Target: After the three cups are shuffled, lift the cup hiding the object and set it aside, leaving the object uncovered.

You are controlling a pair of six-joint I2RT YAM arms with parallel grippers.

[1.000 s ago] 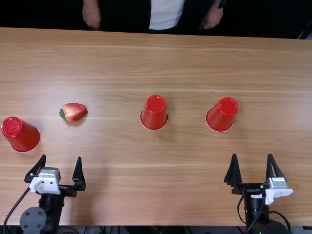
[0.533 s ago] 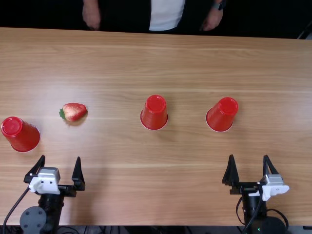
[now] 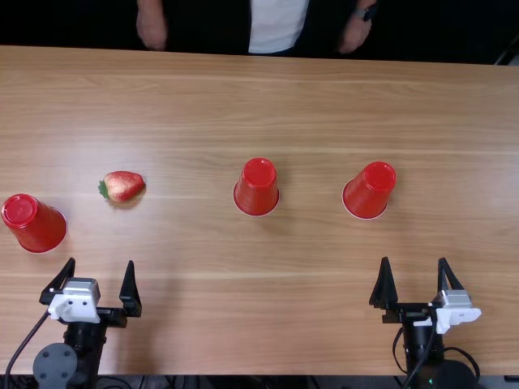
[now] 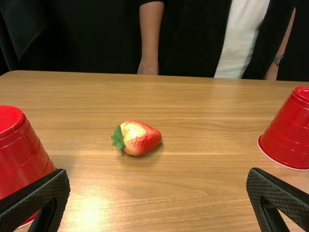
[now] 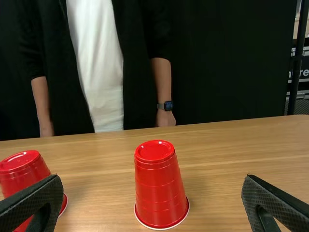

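Observation:
Three red cups stand upside down on the wooden table [image 3: 259,97]: one at the far left [image 3: 31,222] [image 4: 19,154], one in the middle [image 3: 258,187] [image 4: 289,133] [image 5: 24,179], one to the right [image 3: 370,190] [image 5: 159,186]. A strawberry [image 3: 122,185] [image 4: 137,137] lies uncovered between the left and middle cups. My left gripper [image 3: 96,279] [image 4: 159,212] is open near the front edge, below the strawberry and beside the left cup. My right gripper [image 3: 413,278] [image 5: 154,212] is open near the front edge, below the right cup. Neither holds anything.
A person stands across the table at its far edge, hands [image 3: 152,32] [image 3: 354,31] hanging off the tabletop. Bare wood lies between the cups and behind them.
My right gripper has drawn slightly left. The cups, the strawberry and the left gripper have kept still.

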